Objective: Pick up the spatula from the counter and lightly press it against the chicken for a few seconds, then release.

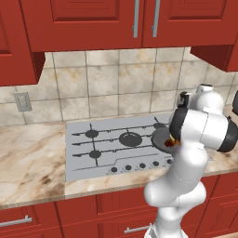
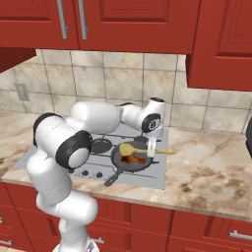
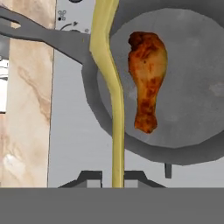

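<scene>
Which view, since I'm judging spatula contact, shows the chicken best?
Hand view: the chicken lies whole and large in the pan, beside the spatula handle. Right base view shows it small, by the spatula's head. Left base view shows a sliver beside the arm.

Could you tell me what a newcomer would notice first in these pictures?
First, the yellow spatula, gripped in the shut tool and held over the dark pan on the stove. Then the browned chicken leg lying in that pan, beside the spatula in the hand view.
</scene>
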You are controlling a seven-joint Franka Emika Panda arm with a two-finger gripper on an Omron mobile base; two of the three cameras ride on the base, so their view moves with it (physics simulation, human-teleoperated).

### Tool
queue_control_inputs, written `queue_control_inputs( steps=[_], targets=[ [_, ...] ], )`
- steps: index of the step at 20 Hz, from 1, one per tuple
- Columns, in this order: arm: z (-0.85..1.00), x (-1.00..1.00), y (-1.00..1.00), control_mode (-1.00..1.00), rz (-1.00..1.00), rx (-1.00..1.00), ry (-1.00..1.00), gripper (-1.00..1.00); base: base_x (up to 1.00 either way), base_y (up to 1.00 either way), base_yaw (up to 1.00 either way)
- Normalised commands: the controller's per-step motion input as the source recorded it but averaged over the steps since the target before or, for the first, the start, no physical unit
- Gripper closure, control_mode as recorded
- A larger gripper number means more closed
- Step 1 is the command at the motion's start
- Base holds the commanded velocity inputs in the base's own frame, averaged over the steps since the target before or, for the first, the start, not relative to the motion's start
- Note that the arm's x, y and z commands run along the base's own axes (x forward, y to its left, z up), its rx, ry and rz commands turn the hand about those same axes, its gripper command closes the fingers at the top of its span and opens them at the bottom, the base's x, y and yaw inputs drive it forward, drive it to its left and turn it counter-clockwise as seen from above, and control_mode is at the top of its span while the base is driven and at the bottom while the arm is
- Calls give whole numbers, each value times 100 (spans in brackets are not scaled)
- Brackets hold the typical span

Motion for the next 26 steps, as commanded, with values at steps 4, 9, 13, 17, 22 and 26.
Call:
queue_control_inputs(
  steps=[4, 9, 13, 17, 22, 26],
  targets=[
    [19, -40, 0, -100, 4, 5, -16, 100, 0, 0, 0],
    [25, -32, 0, -100, 4, 6, -16, 100, 0, 0, 0],
    [35, -36, 0, -100, 6, 6, -19, 100, 0, 0, 0],
    [43, -34, 2, -100, 6, 6, -19, 100, 0, 0, 0],
    [37, -42, 10, -100, 5, 6, -18, 100, 0, 0, 0],
    [33, -44, 23, -100, 4, 4, -18, 100, 0, 0, 0]
  ],
)
